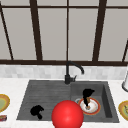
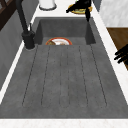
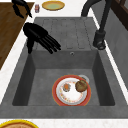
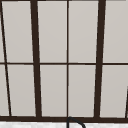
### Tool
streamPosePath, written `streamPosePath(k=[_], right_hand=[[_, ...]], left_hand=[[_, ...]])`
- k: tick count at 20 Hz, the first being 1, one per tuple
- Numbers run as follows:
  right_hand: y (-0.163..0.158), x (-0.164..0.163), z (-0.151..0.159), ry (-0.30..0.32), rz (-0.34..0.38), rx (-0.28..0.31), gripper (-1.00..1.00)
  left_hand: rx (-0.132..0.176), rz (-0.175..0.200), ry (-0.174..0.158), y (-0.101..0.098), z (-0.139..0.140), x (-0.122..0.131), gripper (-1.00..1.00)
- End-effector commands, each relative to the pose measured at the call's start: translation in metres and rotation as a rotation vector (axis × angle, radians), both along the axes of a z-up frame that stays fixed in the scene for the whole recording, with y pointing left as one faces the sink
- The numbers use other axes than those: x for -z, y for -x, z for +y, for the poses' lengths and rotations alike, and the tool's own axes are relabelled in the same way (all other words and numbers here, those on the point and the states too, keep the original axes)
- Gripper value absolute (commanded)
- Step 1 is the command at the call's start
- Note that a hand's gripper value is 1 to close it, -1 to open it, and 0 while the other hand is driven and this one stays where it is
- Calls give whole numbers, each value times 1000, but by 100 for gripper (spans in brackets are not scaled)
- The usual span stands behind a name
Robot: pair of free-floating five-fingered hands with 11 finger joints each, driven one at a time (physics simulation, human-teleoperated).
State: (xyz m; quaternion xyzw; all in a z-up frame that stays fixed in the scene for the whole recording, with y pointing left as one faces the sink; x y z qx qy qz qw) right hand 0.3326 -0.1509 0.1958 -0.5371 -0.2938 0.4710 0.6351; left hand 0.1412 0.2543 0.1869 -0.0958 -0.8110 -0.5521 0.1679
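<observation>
Plate (image 3: 71, 93) with food scraps on the sink basin (image 3: 45, 82) floor, right hand (image 3: 40, 37) hovering spread-fingered above: a careless descent risks tipping the plate's rim.

1. Lighting is even and diffuse in all views, with no visible source.
2. The window (image 4: 67, 57) panes read flat pale grey, without glare.
3. The sink (image 1: 45, 95) shows soft shading and no hard shadows.
4. Edges are soft throughout.
</observation>
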Motion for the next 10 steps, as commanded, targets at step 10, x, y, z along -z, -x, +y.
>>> streamPosePath(k=[10], right_hand=[[56,-41,-9,-161,19,-103,-100]], left_hand=[[0,0,0,0,0,0,0]])
